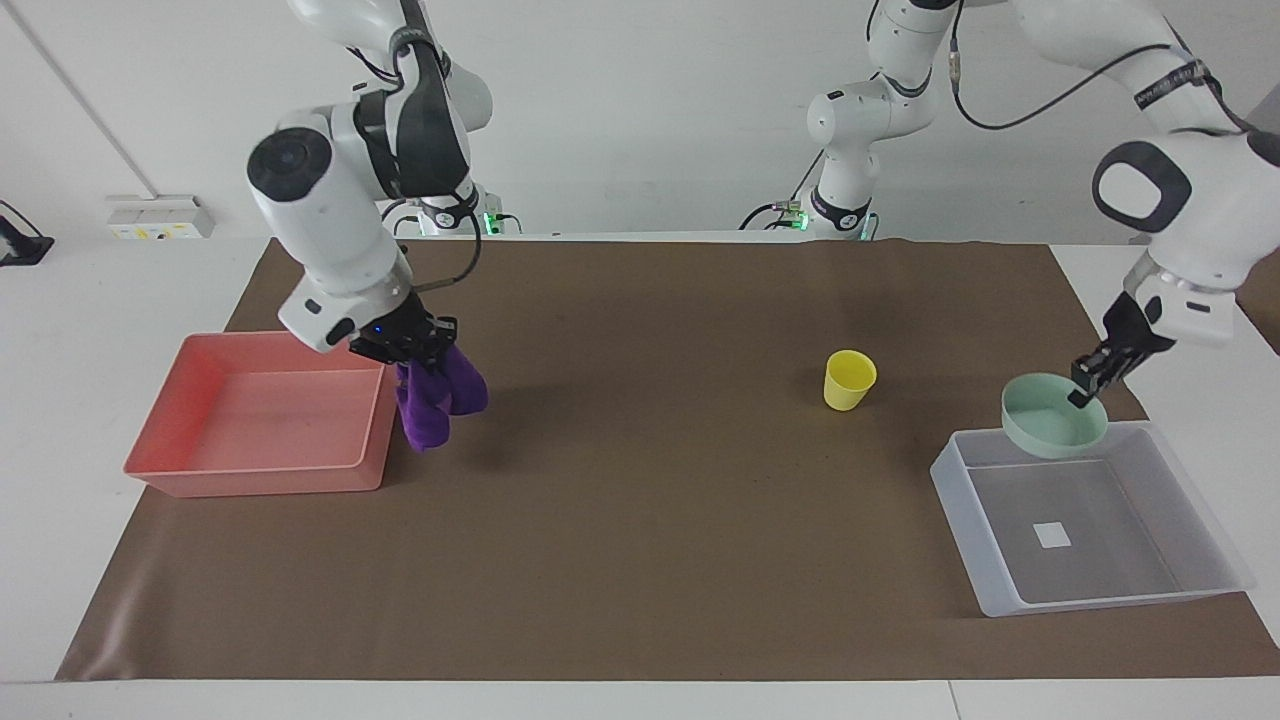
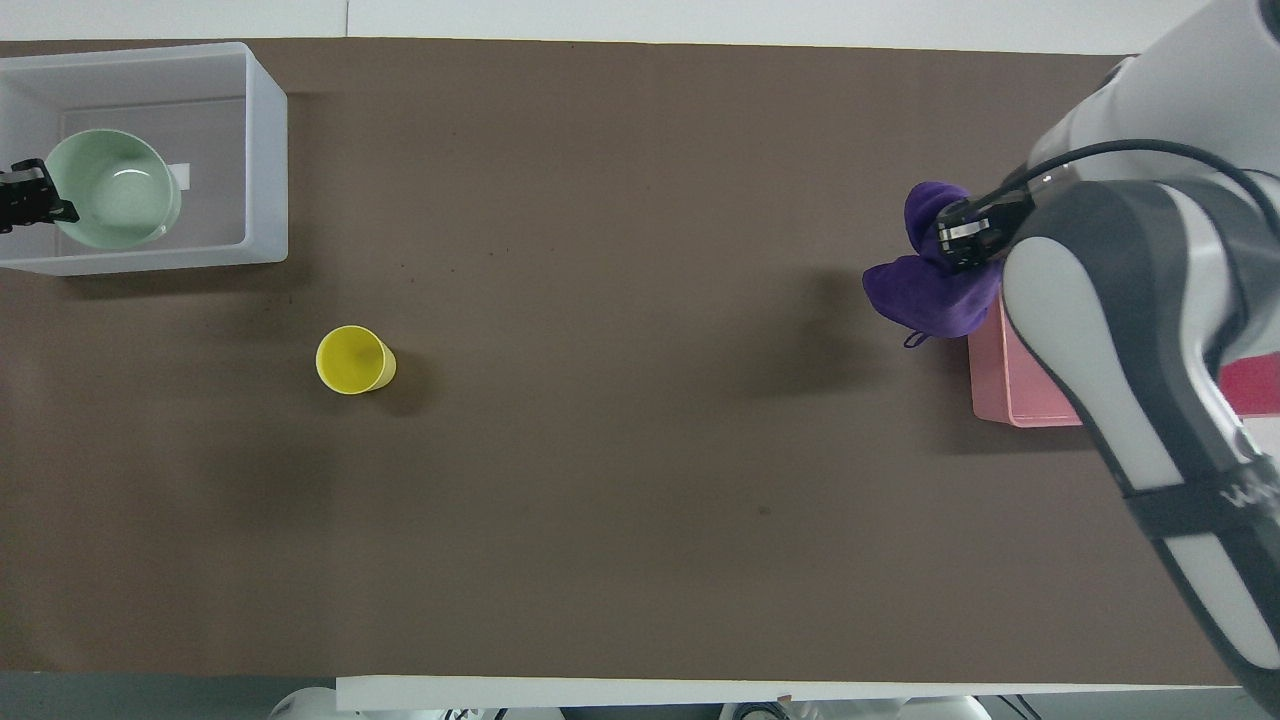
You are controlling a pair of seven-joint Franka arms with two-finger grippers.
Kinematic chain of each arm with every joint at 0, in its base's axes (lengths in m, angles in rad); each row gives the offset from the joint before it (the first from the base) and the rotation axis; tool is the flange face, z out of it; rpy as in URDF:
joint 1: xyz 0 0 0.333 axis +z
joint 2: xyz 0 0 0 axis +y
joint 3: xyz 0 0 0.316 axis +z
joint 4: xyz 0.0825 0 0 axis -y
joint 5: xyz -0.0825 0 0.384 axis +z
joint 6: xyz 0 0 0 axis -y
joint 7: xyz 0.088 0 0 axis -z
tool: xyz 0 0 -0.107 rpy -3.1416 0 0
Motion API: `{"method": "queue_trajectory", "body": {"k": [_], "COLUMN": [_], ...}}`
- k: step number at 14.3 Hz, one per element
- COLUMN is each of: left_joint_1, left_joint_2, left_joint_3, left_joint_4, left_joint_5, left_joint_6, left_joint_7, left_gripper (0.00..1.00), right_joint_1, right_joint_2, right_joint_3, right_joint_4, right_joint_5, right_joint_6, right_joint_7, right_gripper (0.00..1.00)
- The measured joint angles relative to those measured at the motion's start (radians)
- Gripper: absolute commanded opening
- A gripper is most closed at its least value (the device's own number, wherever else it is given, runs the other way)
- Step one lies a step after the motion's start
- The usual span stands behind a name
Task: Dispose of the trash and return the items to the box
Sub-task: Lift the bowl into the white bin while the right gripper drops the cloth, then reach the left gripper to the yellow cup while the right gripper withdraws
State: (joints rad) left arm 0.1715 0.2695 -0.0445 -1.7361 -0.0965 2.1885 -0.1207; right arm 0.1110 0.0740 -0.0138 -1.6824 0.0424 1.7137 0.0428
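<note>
My left gripper [image 1: 1088,384] [image 2: 30,195] is shut on the rim of the mint-green bowl [image 1: 1054,429] [image 2: 112,188] and holds it in the air over the translucent grey-white box [image 1: 1186,560] [image 2: 262,150]. My right gripper [image 1: 412,350] [image 2: 965,235] is shut on the purple cloth wad [image 1: 434,402] [image 2: 928,290], which hangs in the air beside the pink tray's wall. The yellow cup [image 1: 849,379] [image 2: 353,359] stands upright on the brown mat, nearer to the robots than the box.
The pink tray [image 1: 200,468] [image 2: 1010,385] sits at the right arm's end of the table, partly covered by the right arm in the overhead view. A brown mat [image 1: 660,500] covers the table.
</note>
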Motion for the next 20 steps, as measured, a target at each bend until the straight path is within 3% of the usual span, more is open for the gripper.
{"method": "queue_trajectory", "body": {"k": [2,3,5,7,10,13,15,16,18,19,20], "left_joint_1": [0.003,0.003,-0.001,-0.005,-0.012,-0.048,-0.100,-0.138,-0.224,-0.260,-0.287], "left_joint_2": [0.145,0.195,0.244,0.244,0.196,0.043,-0.085,-0.142,-0.228,-0.260,-0.284], "left_joint_3": [-0.001,-0.004,-0.011,-0.011,-0.016,-0.019,-0.021,-0.021,-0.025,-0.027,-0.028], "left_joint_4": [0.064,0.077,0.088,0.095,0.127,0.144,0.091,0.025,-0.152,-0.248,-0.337], "left_joint_5": [-0.001,-0.001,-0.001,-0.001,-0.001,-0.001,-0.001,-0.001,-0.001,-0.001,-0.001], "left_joint_6": [0.102,0.143,0.170,0.167,0.113,-0.136,-0.322,-0.359,-0.336,-0.275,-0.199], "left_joint_7": [0.000,0.000,0.000,0.000,-0.018,-0.037,-0.051,-0.057,-0.107,-0.138,-0.160], "left_gripper": [0.00,0.06,0.98,1.00,1.00,1.00,1.00,1.00,1.00,1.00,1.00], "right_joint_1": [-0.078,-0.125,-0.223,-0.296,-0.334,-0.333,-0.333,-0.333,-0.333,-0.333,-0.332], "right_joint_2": [-0.064,-0.080,-0.085,-0.079,-0.059,0.001,0.051,0.069,0.082,0.080,0.076], "right_joint_3": [-0.002,-0.004,-0.007,-0.009,-0.010,-0.006,-0.006,-0.006,-0.005,-0.005,-0.003], "right_joint_4": [0.000,-0.005,-0.036,-0.101,-0.246,-0.324,-0.336,-0.341,-0.343,-0.341,-0.334], "right_joint_5": [-0.009,-0.010,-0.010,-0.010,-0.010,-0.010,-0.010,-0.010,-0.010,-0.010,-0.010], "right_joint_6": [-0.042,-0.050,-0.040,0.014,0.190,0.308,0.357,0.378,0.385,0.384,0.381], "right_joint_7": [-0.019,-0.055,-0.150,-0.233,-0.291,-0.291,-0.291,-0.291,-0.291,-0.291,-0.292], "right_gripper": [0.01,0.01,0.02,0.04,0.04,0.06,0.16,0.31,0.81,0.95,1.00]}}
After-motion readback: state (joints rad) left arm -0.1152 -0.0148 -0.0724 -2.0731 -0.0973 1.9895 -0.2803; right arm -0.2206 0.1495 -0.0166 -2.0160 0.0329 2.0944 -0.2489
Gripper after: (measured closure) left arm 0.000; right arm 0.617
